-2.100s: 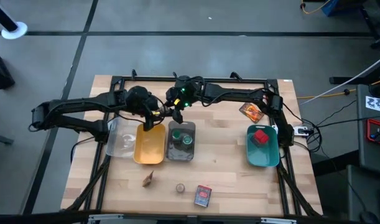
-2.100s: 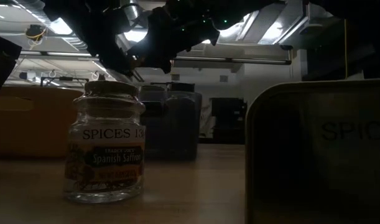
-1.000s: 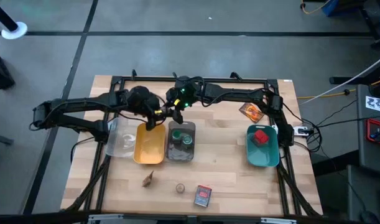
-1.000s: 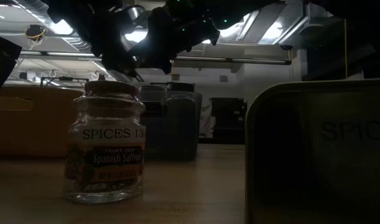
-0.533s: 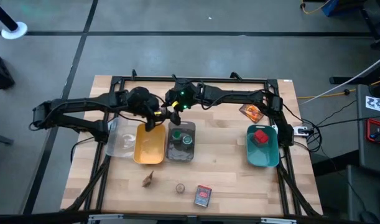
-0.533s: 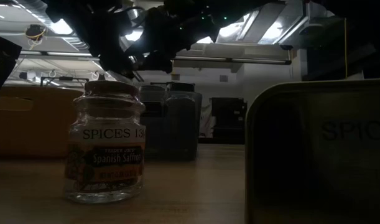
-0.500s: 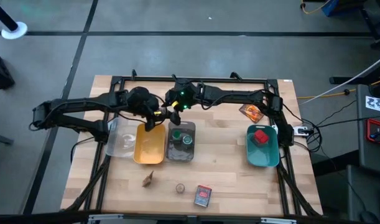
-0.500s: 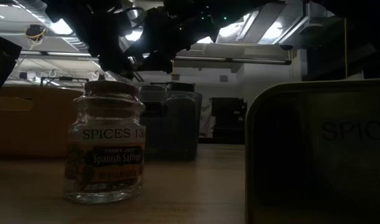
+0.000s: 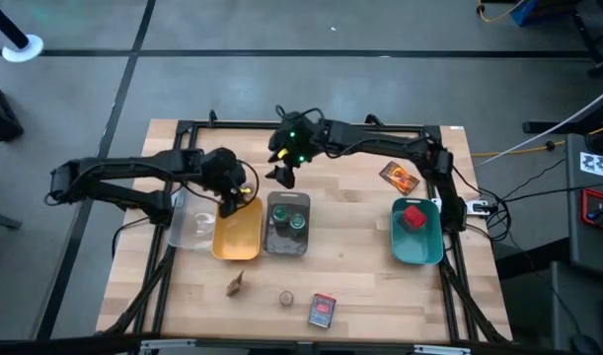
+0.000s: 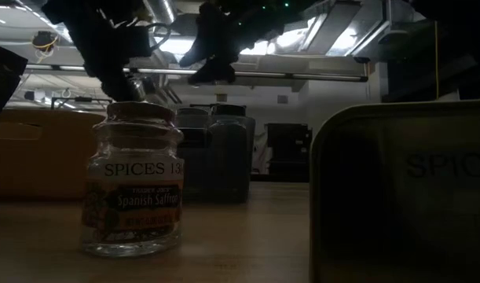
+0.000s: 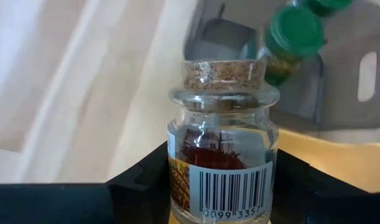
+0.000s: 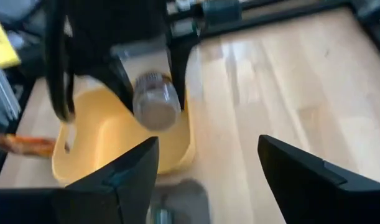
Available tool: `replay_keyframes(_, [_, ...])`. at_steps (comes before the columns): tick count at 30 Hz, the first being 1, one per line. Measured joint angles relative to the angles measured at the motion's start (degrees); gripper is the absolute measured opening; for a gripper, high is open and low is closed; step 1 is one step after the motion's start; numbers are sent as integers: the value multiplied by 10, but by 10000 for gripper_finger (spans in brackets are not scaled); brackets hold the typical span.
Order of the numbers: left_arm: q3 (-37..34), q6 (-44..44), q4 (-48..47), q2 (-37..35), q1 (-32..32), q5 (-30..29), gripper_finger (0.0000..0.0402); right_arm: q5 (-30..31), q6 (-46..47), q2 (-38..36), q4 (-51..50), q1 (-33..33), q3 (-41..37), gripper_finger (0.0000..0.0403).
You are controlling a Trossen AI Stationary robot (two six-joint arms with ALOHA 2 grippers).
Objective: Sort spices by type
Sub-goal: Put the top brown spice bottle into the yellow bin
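Your left gripper (image 11: 221, 186) clamps a cork-stoppered jar (image 11: 222, 155) between its fingers, holding it sideways above the far end of the yellow tray (image 9: 237, 232). The left arm reaches in from the table's left side, wrist bent down over that tray. Farther back, your right gripper (image 9: 281, 175) hangs with fingers spread and empty, just beyond the grey tray (image 9: 287, 225) holding two green-lidded jars (image 9: 299, 223)
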Motion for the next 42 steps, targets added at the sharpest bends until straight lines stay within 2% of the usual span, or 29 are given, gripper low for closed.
replay_keyframes(6, [-41, -51, 17, 0, -49, 1, 178, 40, -1, 10, -51, 28, -2, 264])
replay_keyframes(14, [-95, -82, 114, 1, -92, -1, 176, 193, -1, 50, -5, 88, -1, 264])
replay_keyframes(18, [-113, -86, 136, 2, -99, -18, 180, 219, -1, 68, 43, 108, -1, 264])
replay_keyframes(25, [-149, -91, 191, 1, -112, -36, 177, 270, 0, 88, 69, 127, -2, 264])
replay_keyframes(31, [-172, -88, 231, 2, -122, -38, 181, 280, 0, 101, 78, 132, -1, 264])
replay_keyframes(42, [-180, -82, 231, 2, -133, -44, 181, 265, 0, 104, 60, 135, -2, 264])
